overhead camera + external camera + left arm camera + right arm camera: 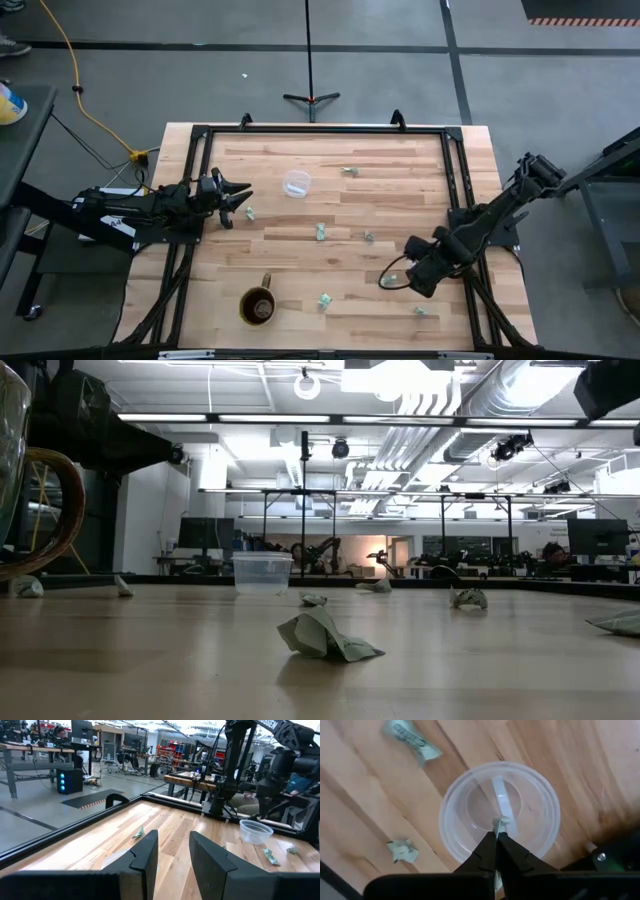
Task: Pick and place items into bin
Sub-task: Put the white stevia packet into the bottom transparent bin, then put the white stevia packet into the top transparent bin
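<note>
Mug, brown, sits nearest the front edge of the wooden table; in the low view it fills the left edge. To the right of it lies one crumpled green-and-white wrapped piece, the big one in the low view, with another piece off toward the front right corner. Right gripper is over the front right part of the table. Its wrist view shows the fingers pinched together on a small pale piece, held straight over the open mouth of a clear cup. Can't tell if that piece touches the cup. Two more pieces lie on the wood just beside that cup, both outside it. Mid-table: two pieces close together, loose on the boards. Left gripper is at the left side of the table, claw apart and holding nothing; its wrist view shows bare wood between the fingers. One piece lies just beside it. Farther back stands a clear tub, upright, well apart from both grippers, also visible in the low view and the left wrist view. Farthest piece lies to the right of the tub, near the back rail.
</note>
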Motion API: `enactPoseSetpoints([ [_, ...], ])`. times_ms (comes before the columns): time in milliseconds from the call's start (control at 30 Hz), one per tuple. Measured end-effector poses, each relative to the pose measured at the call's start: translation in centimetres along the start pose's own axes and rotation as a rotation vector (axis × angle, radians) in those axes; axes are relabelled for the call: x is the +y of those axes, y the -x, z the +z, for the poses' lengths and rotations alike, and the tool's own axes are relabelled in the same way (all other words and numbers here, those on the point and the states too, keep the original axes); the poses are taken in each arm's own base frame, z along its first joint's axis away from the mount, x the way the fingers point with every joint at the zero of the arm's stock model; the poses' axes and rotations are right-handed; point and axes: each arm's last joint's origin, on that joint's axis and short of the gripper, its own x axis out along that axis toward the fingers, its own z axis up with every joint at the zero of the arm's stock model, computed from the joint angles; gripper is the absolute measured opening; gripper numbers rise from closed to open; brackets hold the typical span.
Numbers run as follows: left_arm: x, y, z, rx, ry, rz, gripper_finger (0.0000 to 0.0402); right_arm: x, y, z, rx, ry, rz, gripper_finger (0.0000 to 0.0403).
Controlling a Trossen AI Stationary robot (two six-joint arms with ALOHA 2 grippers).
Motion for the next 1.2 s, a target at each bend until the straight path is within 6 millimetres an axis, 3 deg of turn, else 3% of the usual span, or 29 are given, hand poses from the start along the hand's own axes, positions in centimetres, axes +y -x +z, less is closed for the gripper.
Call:
enactPoseSetpoints([
  [200, 0.0, 0.0, 0.0, 0.0, 0.0, 0.0, 0.0147, -0.2, -0.4, 0.0, -0.005, -0.024, -0.019, 0.0038],
  [367, 0.0, 0.0, 0.0, 0.0, 0.0, -0.001, 0.0147, -0.3, -0.4, 0.1, -0.057, -0.027, -0.034, 0.0093],
  [533, 0.0, 0.0, 0.0, 0.0, 0.0, 0.0, 0.0147, -0.2, -0.3, 1.4, -0.308, -0.016, -0.072, 0.0149],
  [667, 0.0, 0.0, 0.0, 0.0, 0.0, 0.0, 0.0147, 0.2, 0.2, 4.2, -0.557, 0.049, -0.065, 0.0179],
  [867, 0.0, 0.0, 0.0, 0.0, 0.0, 0.0, 0.0147, -1.0, 0.7, 9.2, -0.677, 0.086, -0.074, 0.0201],
  [1200, 0.0, 0.0, 0.0, 0.0, 0.0, 0.0, 0.0147, -7.9, 1.4, 17.2, -0.695, 0.179, -0.066, 0.0218],
])
